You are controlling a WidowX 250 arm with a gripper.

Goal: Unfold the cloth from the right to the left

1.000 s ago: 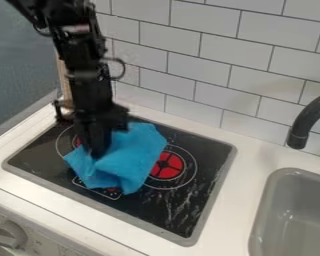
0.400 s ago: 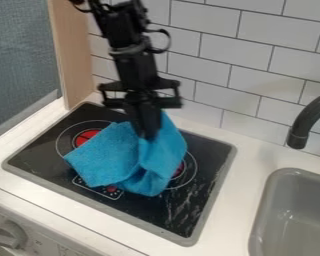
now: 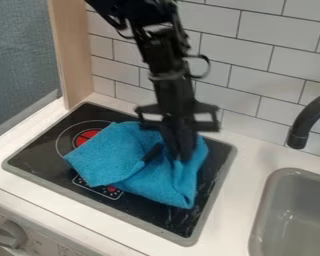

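See the blue cloth lying in rumpled folds across the middle of the black stovetop. Find the tool clenched on the cloth's right part. Spot a red burner just beside the cloth, on the left. Farther out, note the white tabletop around the stovetop, the grey sink to the right and the tiled wall behind.

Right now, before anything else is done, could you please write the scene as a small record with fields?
cloth: blue, rumpled and partly folded, on the black cooktop
end effector: at the cloth's right part, in picture terms
grip on cloth: cannot tell
red burner: partly covered, at the cloth's upper left
sink: grey, right of the cooktop
faucet: dark, curved, above the sink
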